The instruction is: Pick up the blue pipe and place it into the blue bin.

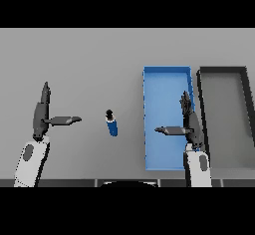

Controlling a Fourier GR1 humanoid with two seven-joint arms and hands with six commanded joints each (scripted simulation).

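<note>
- Pipe [112, 125], blue with a dark cap at its far end, lies on the grey table [89, 59], and we see nothing touching it
- We find it left of the blue bin [167, 71], near the bin's left wall but apart from it, and roughly midway between the two hands
- Our left hand [41, 117] shows at the left side, well apart from the pipe, with its fingers straight and pointing away from us and its thumb stretched out sideways toward the pipe; it holds nothing
- Our right hand [191, 124] hangs over the right part of the blue bin, fingers straight and pointing forward, thumb held out to the left across the bin's floor; it too holds nothing
- We see a dark grey bin [222, 70] just beside the blue bin on its right, the two walls close together
</note>
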